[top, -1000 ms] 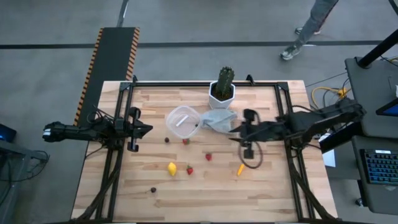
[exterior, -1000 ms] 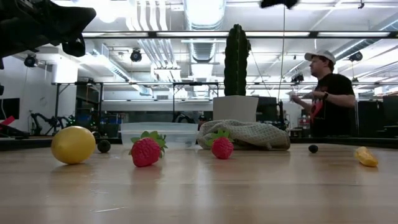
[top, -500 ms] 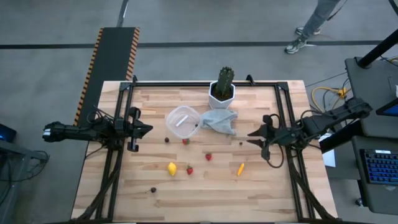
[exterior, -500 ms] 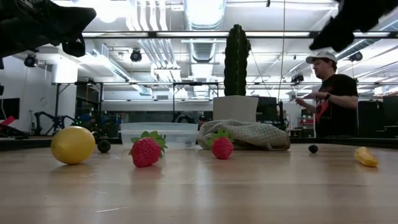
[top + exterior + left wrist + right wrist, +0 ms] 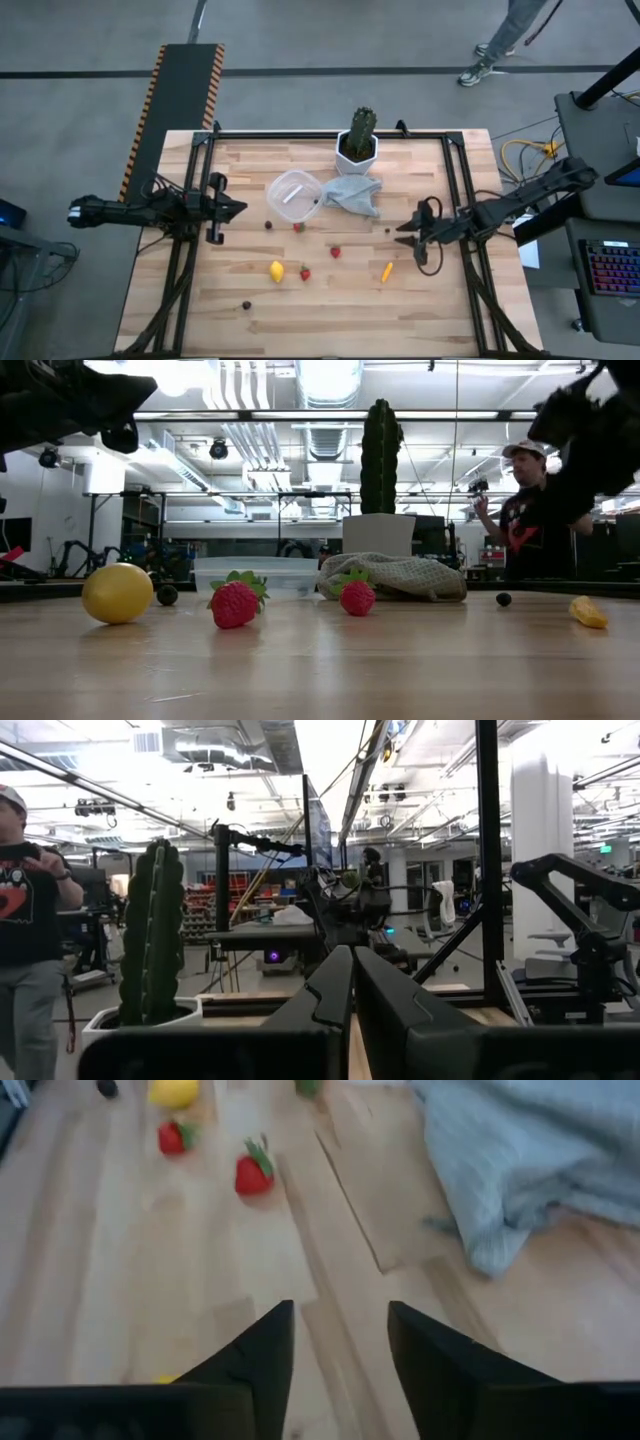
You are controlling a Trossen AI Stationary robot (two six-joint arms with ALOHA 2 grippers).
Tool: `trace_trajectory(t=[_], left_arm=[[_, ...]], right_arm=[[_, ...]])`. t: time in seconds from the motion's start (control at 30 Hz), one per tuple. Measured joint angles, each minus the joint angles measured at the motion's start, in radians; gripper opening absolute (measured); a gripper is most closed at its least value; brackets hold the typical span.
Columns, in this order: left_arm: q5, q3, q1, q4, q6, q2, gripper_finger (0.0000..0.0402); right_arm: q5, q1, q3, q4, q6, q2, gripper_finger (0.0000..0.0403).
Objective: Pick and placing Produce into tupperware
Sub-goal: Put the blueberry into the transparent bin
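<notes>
- Lately the right claw [image 5: 408, 234] has drawn back from the cloth [image 5: 354, 193] and dropped toward the orange carrot piece [image 5: 386, 271]; its fingers stand apart, holding nothing; likely the next pick.
- Left claw [image 5: 238, 208] waits at the bench's [image 5: 330, 310] left edge, fingers together and empty.
- Tupperware [image 5: 294, 195] sits beside the plant pot [image 5: 357, 151]; no produce seems to be in it; lemon [image 5: 276, 270], strawberries [image 5: 335, 251] and dark pieces [image 5: 246, 305] lie scattered on the bench.
</notes>
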State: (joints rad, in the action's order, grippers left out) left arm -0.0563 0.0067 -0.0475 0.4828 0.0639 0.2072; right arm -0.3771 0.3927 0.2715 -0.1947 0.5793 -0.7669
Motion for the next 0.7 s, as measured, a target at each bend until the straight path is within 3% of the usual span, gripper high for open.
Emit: trace_trajectory(t=[0.27, 0.7], left_arm=[[-0.003, 0.000, 0.000, 0.001, 0.003, 0.022, 0.0000], [-0.004, 0.000, 0.000, 0.004, 0.004, 0.035, 0.0000]], right_arm=[[-0.085, 0.000, -0.049, 0.028, 0.019, -0.077, 0.0213], [-0.127, -0.003, -0.060, 0.183, 0.028, -0.330, 0.0216]])
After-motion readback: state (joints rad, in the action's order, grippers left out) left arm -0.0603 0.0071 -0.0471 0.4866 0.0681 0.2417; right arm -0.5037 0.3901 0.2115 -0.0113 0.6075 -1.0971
